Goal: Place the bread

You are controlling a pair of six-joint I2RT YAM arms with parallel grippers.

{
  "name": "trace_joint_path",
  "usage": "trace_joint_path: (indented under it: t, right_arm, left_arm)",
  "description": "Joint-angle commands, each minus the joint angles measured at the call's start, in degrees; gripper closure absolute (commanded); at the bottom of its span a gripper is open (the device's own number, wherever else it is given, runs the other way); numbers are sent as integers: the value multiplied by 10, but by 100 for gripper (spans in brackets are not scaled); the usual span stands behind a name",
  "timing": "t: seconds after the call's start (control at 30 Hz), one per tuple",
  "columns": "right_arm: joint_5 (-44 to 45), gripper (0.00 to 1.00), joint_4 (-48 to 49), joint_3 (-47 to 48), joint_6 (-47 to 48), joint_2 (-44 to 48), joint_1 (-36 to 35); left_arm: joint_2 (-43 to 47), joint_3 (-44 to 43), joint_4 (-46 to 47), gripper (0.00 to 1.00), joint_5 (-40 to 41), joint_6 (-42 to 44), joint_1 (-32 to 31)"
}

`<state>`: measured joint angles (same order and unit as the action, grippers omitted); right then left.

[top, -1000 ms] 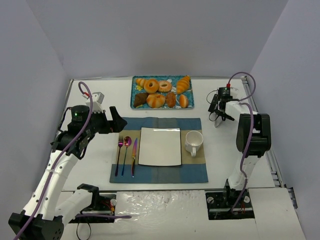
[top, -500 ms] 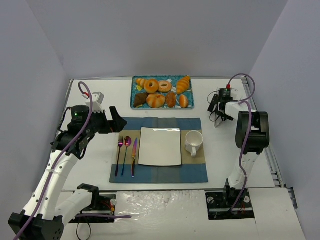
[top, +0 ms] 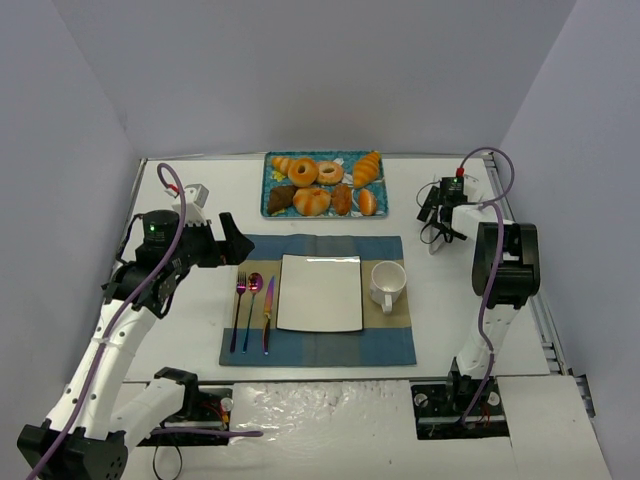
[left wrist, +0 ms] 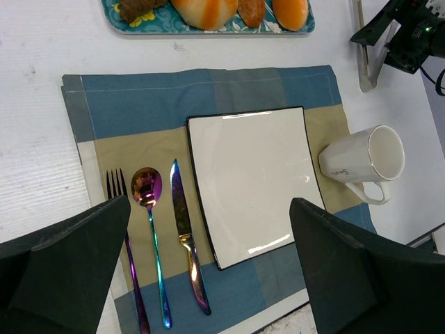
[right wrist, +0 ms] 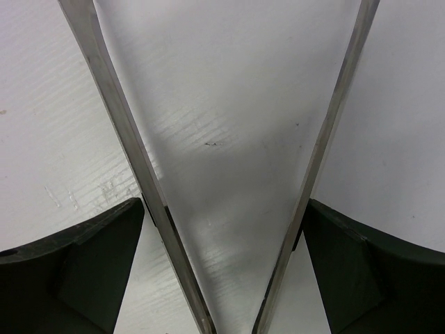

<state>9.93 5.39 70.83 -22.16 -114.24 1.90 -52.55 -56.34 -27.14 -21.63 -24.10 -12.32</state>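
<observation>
Several breads (top: 320, 182) lie on a teal tray (top: 268, 196) at the back of the table; the tray's near edge also shows in the left wrist view (left wrist: 111, 19). A white square plate (top: 320, 292) sits bare on the placemat and shows in the left wrist view (left wrist: 254, 181). My left gripper (top: 236, 240) is open and empty, hovering over the placemat's left side (left wrist: 208, 278). My right gripper (top: 440, 208) is right of the tray, shut on metal tongs (right wrist: 118, 118) whose arms spread in a V over the white table. Its fingers (right wrist: 83, 257) press the tongs' outer sides.
A blue and tan placemat (top: 318, 345) holds a fork (top: 238, 310), spoon (top: 251, 308), knife (top: 268, 315) and a white mug (top: 386, 284) right of the plate. Walls close three sides.
My right gripper with the tongs has shifted very slightly to the right. The left arm has not moved.
</observation>
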Motion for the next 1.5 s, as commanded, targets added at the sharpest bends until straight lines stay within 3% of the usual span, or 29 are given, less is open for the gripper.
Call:
trace_joint_path:
  t: [0.0, 0.27, 0.67, 1.47]
  right_arm:
    - [-32, 10, 13, -24, -23, -9, 5]
    - [-56, 23, 27, -47, -31, 6, 4]
    - [-38, 56, 12, -49, -28, 53, -13]
    - [65, 57, -133, 32, 16, 250, -94]
  left_arm:
    - [-2, -5, 32, 3, -13, 6, -3]
    - [-4, -5, 32, 3, -14, 6, -3]
    - [-2, -5, 34, 3, -14, 5, -3]
    - [1, -4, 34, 3, -16, 5, -3]
